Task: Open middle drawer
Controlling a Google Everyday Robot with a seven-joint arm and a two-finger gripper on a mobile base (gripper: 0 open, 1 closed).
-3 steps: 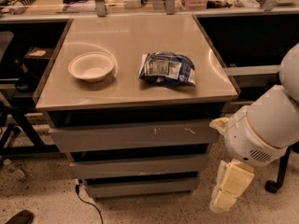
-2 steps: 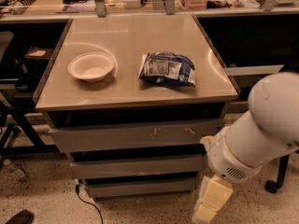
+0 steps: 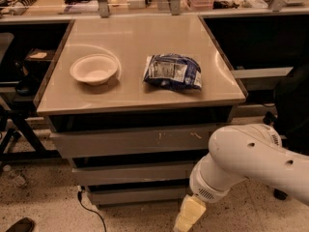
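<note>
The middle drawer [image 3: 130, 173] is a wide shallow grey front with no handle. It sits between the taller scratched top front [image 3: 135, 141] and the narrow bottom front [image 3: 135, 195], and it looks closed. My white arm [image 3: 241, 163] reaches in from the right and covers the right ends of the lower fronts. My cream-coloured gripper [image 3: 189, 215] points down near the floor, just below and in front of the right end of the bottom front, lower than the middle drawer.
A white bowl [image 3: 94, 69] and a blue snack bag [image 3: 173, 71] lie on the cabinet top [image 3: 135, 37]. A black cable [image 3: 89, 207] trails on the floor at the cabinet's left foot. Dark shelving stands on both sides, and a cluttered counter runs behind.
My arm has swung left and down across the cabinet's right side. The gripper now hangs lower and closer to the drawer fronts. The drawers have not moved.
</note>
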